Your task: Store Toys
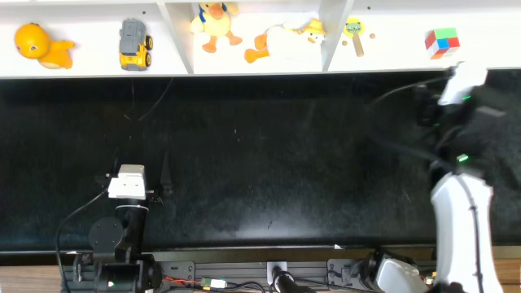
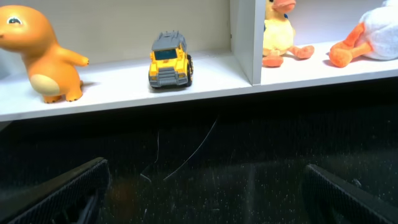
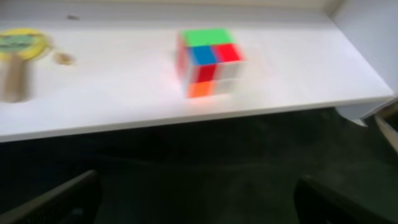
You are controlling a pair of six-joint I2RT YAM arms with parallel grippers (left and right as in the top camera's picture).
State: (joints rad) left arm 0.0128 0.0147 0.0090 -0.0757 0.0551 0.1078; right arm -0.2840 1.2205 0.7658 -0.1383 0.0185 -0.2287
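You have 6 toys on the white shelf [image 1: 98, 69] along the far edge of the black worktop [image 1: 269, 163], 2 in each of 3 compartments. The left compartment holds 1 orange dinosaur [image 1: 41, 46] and 1 yellow truck [image 1: 134, 45]. The middle holds 2 plush birds: 1 yellow duck [image 1: 216, 24] sitting upright and 1 white duck [image 1: 281, 41] lying on its side. The right holds 1 wooden paddle toy [image 1: 355, 34] and 1 colour cube [image 1: 442, 42].

Your left hand [image 2: 205, 186] hangs over the near left of the worktop, fingers wide apart and empty. Its wrist view faces the truck's grille and the dinosaur's side.

Your right hand [image 3: 199, 193] is at the far right, just in front of the cube, fingers also spread and empty. Its wrist view gives you the cube's green, blue, red, orange and white tiles.
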